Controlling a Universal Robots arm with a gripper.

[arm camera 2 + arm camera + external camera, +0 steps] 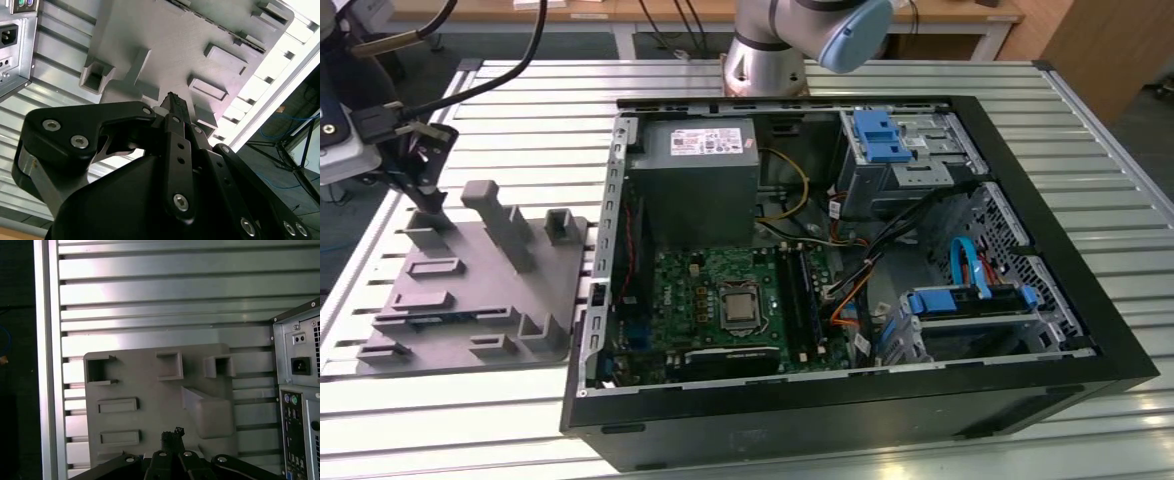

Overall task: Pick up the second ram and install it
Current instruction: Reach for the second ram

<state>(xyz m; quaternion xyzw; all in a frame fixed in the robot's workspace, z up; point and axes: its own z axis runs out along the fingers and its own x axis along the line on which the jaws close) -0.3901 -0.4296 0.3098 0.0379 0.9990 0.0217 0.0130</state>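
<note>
Hovering over gray tray (467,295), tool (172,100) pinched together near upright posts (500,225), open computer case (854,410) beside.

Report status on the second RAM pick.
Gripper shut, over the gray holder tray. Second ram not gripped. Nothing seen in the way.

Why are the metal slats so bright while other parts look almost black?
First wrist view: light glares off the table slats in white bands. Second wrist view: the area beyond the gray tray washes out white; the gripper looks dark. Exterior view: the slats gleam, the computer case interior is shadowed.
</note>
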